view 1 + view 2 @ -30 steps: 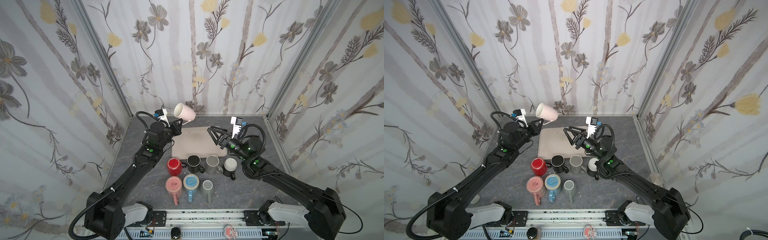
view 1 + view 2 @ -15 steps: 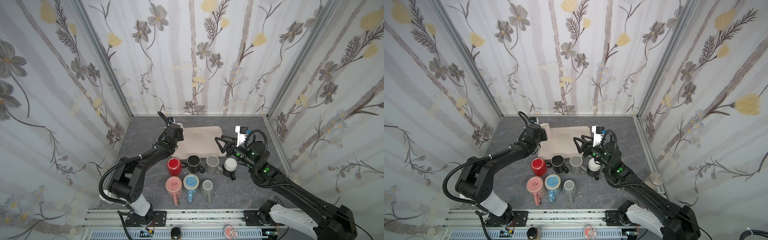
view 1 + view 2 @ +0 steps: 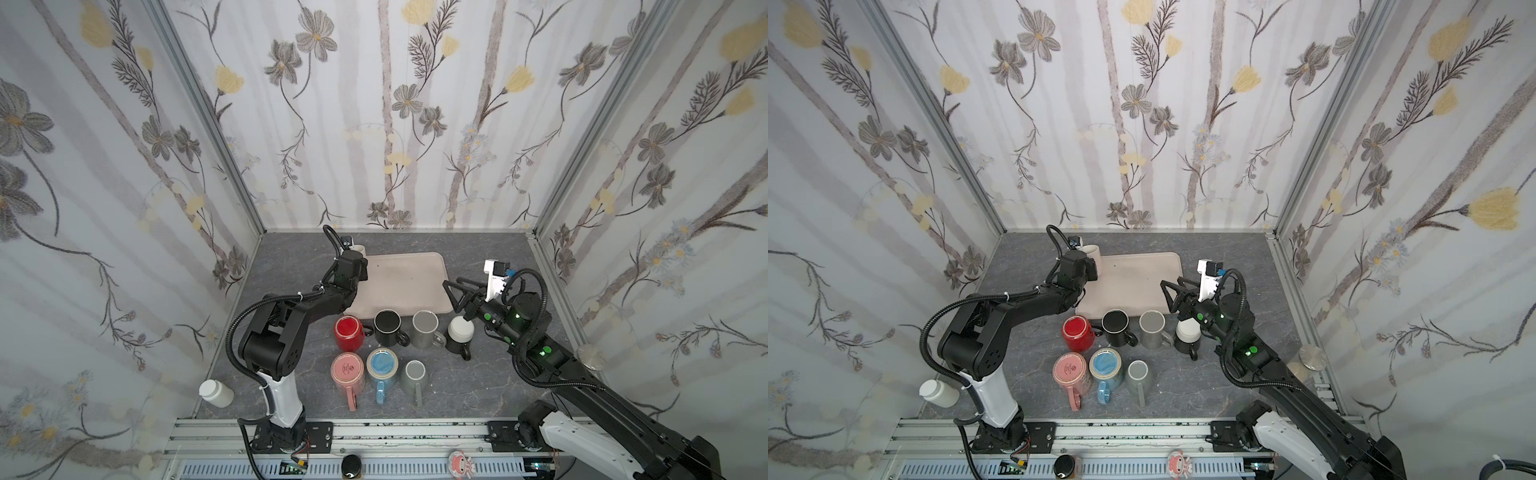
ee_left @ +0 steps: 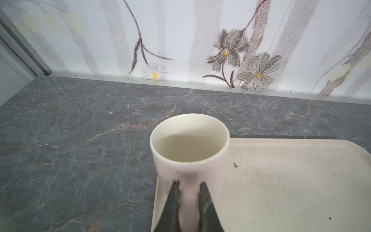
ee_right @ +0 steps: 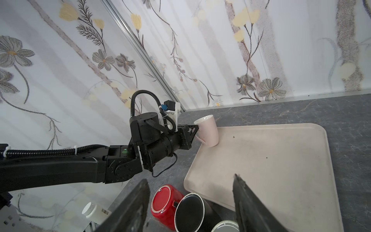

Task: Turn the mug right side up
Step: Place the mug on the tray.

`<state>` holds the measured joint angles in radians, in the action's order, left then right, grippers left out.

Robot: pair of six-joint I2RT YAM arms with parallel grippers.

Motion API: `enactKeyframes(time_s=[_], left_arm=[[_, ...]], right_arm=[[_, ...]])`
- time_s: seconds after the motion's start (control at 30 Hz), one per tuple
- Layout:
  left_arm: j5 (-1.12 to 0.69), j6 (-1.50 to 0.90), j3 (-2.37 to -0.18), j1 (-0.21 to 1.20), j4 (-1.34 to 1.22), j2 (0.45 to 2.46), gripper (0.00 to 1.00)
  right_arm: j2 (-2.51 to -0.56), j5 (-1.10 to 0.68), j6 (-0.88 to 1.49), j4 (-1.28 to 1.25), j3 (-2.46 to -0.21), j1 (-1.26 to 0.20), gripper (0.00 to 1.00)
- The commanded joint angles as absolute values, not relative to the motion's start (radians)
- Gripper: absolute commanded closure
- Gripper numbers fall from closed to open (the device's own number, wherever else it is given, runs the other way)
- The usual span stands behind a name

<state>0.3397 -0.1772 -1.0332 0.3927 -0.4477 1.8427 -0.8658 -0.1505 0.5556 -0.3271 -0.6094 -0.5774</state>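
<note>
Left wrist view showed the left gripper (image 4: 188,183) pinched narrowly on the handle of the mug (image 4: 189,172), one finger on each side of it. The mug stood mouth up, its cream inside bare, on the far left corner of the tray (image 4: 281,190), with the desk (image 4: 80,140) beyond it and to one side. The right wrist view showed the same grip from across the tray: the left gripper reached in level from the desk's left side, its fingers at the handle, and the mug's base sat on the tray's corner; a slight lean there could not be told from the camera's own tilt.

In both top views the mug (image 3: 358,249) (image 3: 1092,251) was mostly hidden behind the left wrist.

The right gripper (image 5: 190,178) had its fingers (image 5: 140,196) wide apart and held nothing. In a top view it hung over the tray's near right corner, just above a black-and-white mug (image 3: 460,332) at the right end of a row along the tray's near edge. That row also held a red mug (image 3: 348,330), a black mug (image 3: 387,326) and a grey mug (image 3: 424,328). Nearer the desk's front edge stood a pink mug (image 3: 348,368), base up, a blue mug (image 3: 382,363) and a small grey mug (image 3: 414,372), handles pointing to the front.
</note>
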Motion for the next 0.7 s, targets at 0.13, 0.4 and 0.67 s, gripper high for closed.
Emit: enactKeyframes(time_s=[0.13, 0.4, 0.67], left_arm=[[0.413, -0.108, -1.076, 0.386, -0.563, 1.913, 1.0], [0.407, -0.121, -1.046, 0.384, -0.553, 1.905, 0.79], [0.406, -0.143, -0.994, 0.385, -0.555, 1.87, 0.6]], right_arm=[[-0.845, -0.146, 0.538, -0.334, -0.607, -0.567, 0.26], [-0.834, -0.071, 0.614, -0.331, -0.583, -0.559, 0.0], [-0.848, -0.157, 0.678, -0.396, -0.536, -0.513, 0.0]])
